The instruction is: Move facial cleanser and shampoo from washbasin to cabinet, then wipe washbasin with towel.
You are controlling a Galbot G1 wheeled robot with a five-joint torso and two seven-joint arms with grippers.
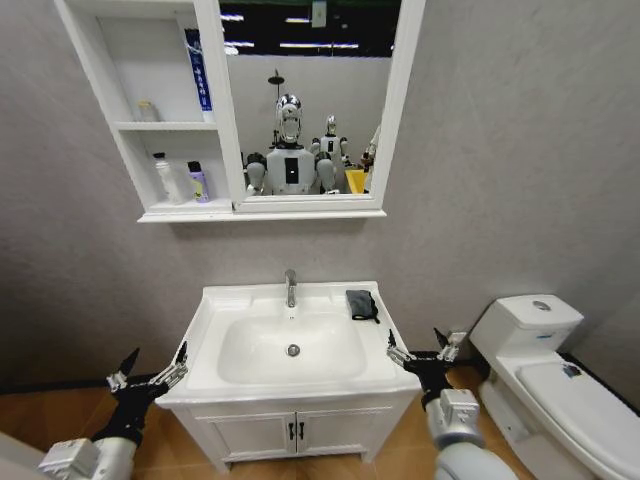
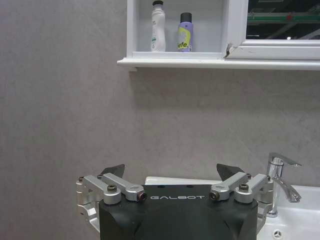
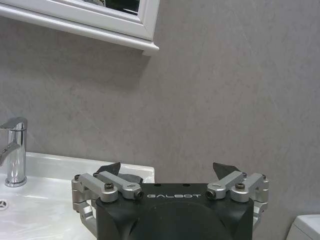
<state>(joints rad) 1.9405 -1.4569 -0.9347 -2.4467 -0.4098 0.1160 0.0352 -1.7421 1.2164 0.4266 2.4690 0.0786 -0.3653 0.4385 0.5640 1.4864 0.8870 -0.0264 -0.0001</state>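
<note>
The white washbasin (image 1: 215,305) with its chrome tap (image 1: 291,287) stands in front of me. A small dark towel (image 1: 362,304) lies on its back right corner. Up on the wall, the cabinet (image 1: 130,125) holds a white bottle (image 1: 165,180) and a black-capped purple bottle (image 1: 198,182) in its lowest compartment; I cannot tell which is the facial cleanser and which the shampoo. My left gripper (image 1: 150,368) hangs open and holding nothing off the basin's front left corner. My right gripper (image 1: 420,348) is open and holding nothing by the basin's right edge. The left wrist view shows the same two bottles (image 2: 158,25) (image 2: 185,32).
A white toilet (image 1: 545,370) stands close on the right. The low vanity with black handles (image 1: 295,430) sits under the basin. A blue tube (image 1: 197,70) and a small jar (image 1: 147,110) occupy the upper shelves. The mirror (image 1: 310,100) hangs beside the cabinet.
</note>
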